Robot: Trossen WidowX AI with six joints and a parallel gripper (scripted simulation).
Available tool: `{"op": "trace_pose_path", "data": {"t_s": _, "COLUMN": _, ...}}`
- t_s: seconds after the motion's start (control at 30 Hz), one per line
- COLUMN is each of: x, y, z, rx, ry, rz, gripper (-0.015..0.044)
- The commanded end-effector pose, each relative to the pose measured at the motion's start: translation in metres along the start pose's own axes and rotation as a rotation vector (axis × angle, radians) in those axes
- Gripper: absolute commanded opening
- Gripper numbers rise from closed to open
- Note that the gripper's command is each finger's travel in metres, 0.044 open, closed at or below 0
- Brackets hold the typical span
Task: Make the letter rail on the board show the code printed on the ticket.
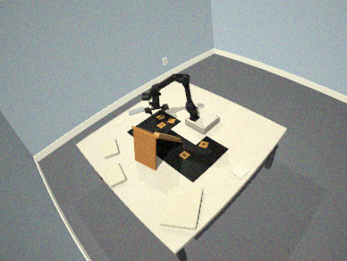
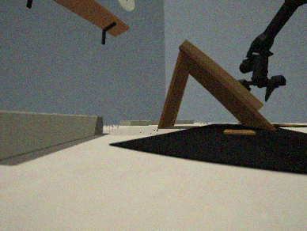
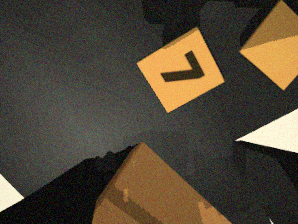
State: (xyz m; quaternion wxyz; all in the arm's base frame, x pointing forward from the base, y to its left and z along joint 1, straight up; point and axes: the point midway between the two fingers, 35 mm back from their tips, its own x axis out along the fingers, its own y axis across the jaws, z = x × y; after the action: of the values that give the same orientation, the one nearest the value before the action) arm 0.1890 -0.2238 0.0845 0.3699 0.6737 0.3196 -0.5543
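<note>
orange tile point(image 3: 181, 70), dark angular mark

From the black mat point(image 1: 215, 154) point(image 2: 178, 148) point(image 3: 60, 100), find in the top view two small pale slabs point(image 1: 111, 148) to the left, one nearer the lower edge of the picture than the other. Below the mat, a larger pale slab point(image 1: 182, 210); to its right, a small whitish flat piece point(image 1: 239, 172); just beyond its upper left side, a grey-blue strip point(image 1: 137, 111). Well beyond, a white outlet point(image 1: 165, 61) on the blue-grey wall point(image 1: 112, 54). In the exterior view, up and left of the mat, a wooden shelf point(image 2: 92, 17) on black brackets point(image 2: 104, 36), with a pale round object point(image 2: 127, 4), cut off by the frame.
</note>
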Motion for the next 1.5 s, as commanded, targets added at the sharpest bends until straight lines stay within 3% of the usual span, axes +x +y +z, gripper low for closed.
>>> {"op": "trace_pose_path", "data": {"t_s": 0.0, "x": 0.041, "y": -0.020, "z": 0.014, "rx": 0.829, "ry": -0.135, "rz": -0.056, "gripper": 0.0340}}
{"op": "trace_pose_path", "data": {"t_s": 0.2, "x": 0.048, "y": -0.023, "z": 0.017, "rx": 1.094, "ry": -0.175, "rz": -0.038, "gripper": 0.0340}}
{"op": "trace_pose_path", "data": {"t_s": 0.9, "x": 0.048, "y": -0.023, "z": 0.019, "rx": 1.095, "ry": -0.176, "rz": -0.038, "gripper": 0.0340}}
{"op": "trace_pose_path", "data": {"t_s": 1.13, "x": 0.079, "y": -0.027, "z": 0.023, "rx": 1.095, "ry": -0.176, "rz": -0.038, "gripper": 0.0340}}
{"op": "trace_pose_path", "data": {"t_s": 1.47, "x": 0.081, "y": -0.027, "z": 0.025, "rx": 1.095, "ry": -0.176, "rz": -0.038, "gripper": 0.0340}}
